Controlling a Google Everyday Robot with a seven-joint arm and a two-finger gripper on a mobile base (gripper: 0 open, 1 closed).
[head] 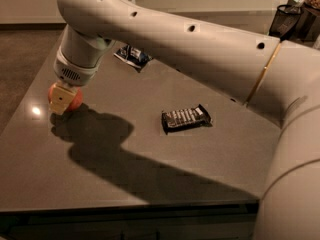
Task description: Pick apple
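Note:
The apple (76,100) is small, round and orange-red, and sits at the left side of the grey table (150,184). My gripper (62,103) slants down from the big white arm (165,34) and is right at the apple. Its yellow tip covers the apple's middle, so red skin shows on both sides of it. I cannot tell whether the apple rests on the table or is just above it.
A dark rectangular snack-bar wrapper (186,118) lies at the table's middle. A blue-and-white wrinkly snack bag (132,55) lies at the back, partly behind the arm. A dark basket (286,20) stands at the far right. The table's front edge runs along the bottom.

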